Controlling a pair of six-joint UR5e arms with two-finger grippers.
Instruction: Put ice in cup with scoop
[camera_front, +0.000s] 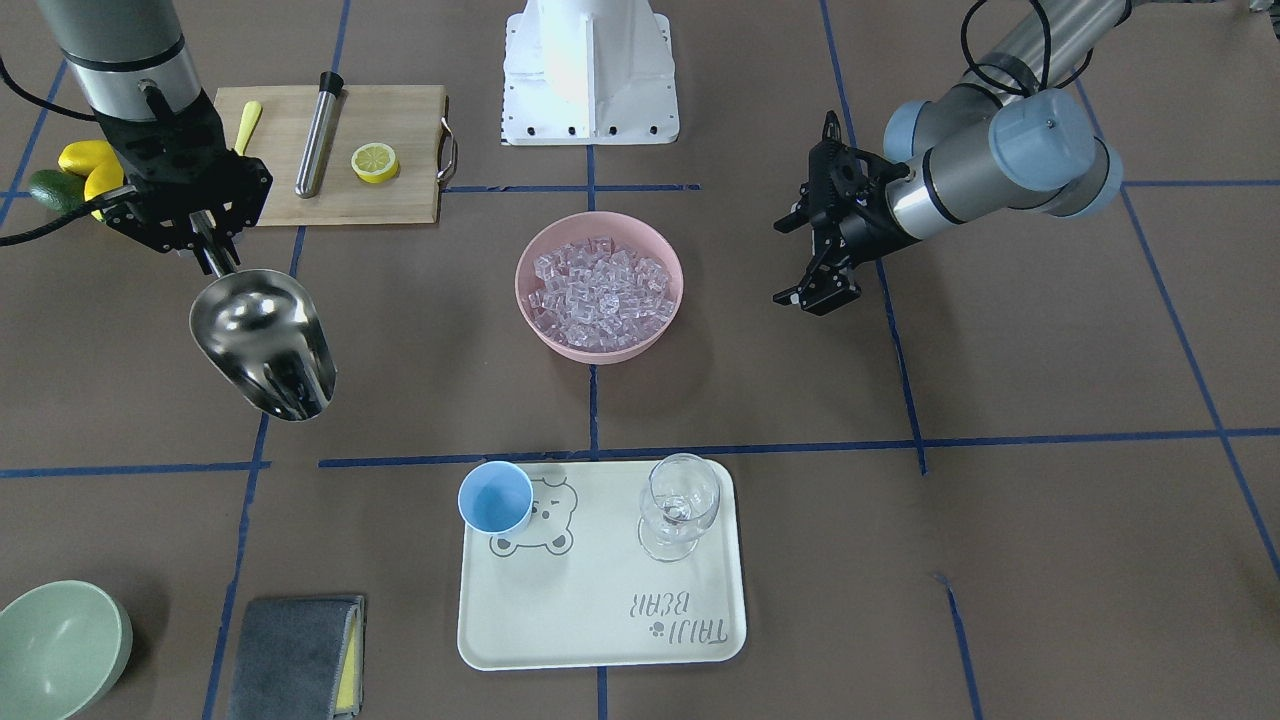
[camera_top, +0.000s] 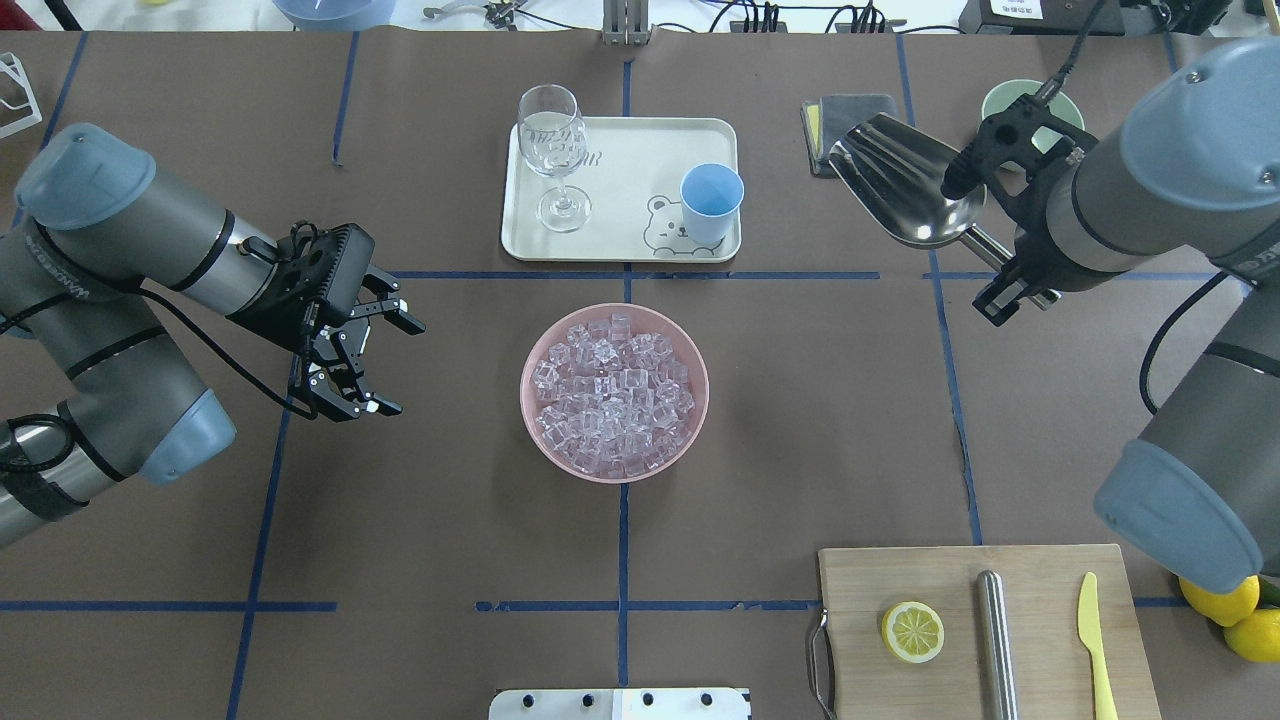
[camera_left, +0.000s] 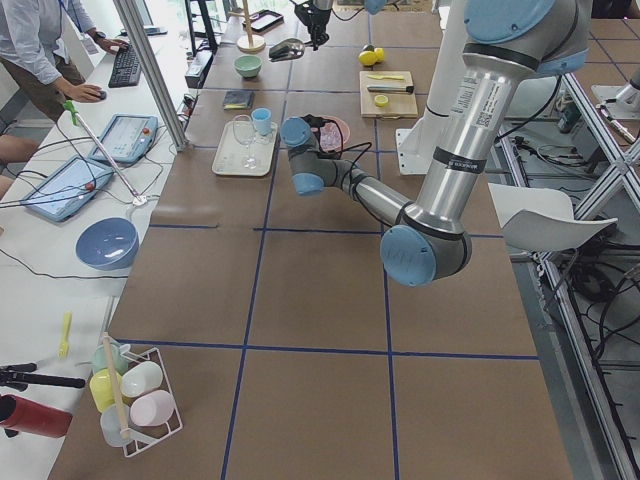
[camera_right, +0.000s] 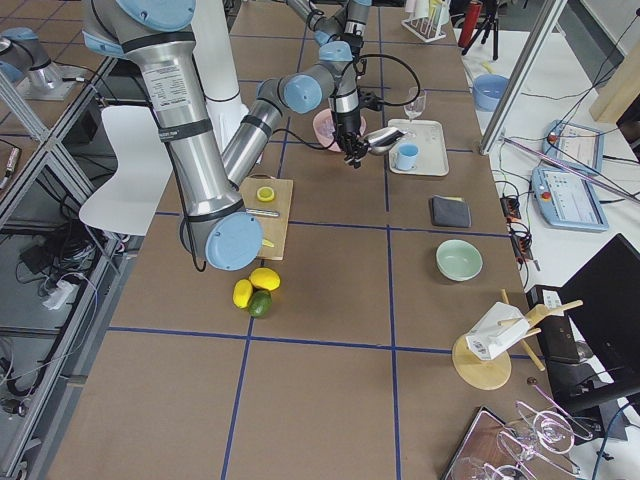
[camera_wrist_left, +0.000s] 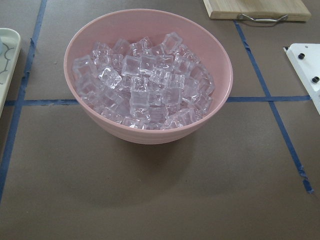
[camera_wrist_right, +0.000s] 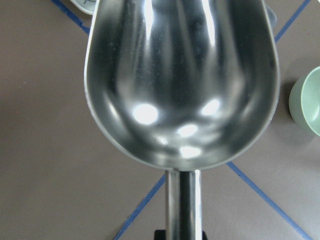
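right gripper (camera_front: 205, 245) clamps the scoop (camera_front: 265, 340) by its handle, seen front-on; ice (camera_front: 600, 295) fills the pink bowl (camera_front: 519, 278) mid-table. overhead: left gripper (camera_top: 398, 367) gapes wide, holding nothing; cup (camera_top: 712, 203) stands upright on the tray (camera_top: 640, 150) toward the operators' edge.

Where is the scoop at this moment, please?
In the overhead view the scoop is on the right side, held in the air by the right claw, near the grey cloth.

Ice (camera_front: 600, 290) heaped in pink bowl (camera_front: 600, 351); empty blue cup (camera_front: 495, 497) upright on tray (camera_front: 600, 620); shiny scoop (camera_front: 262, 340) empty.
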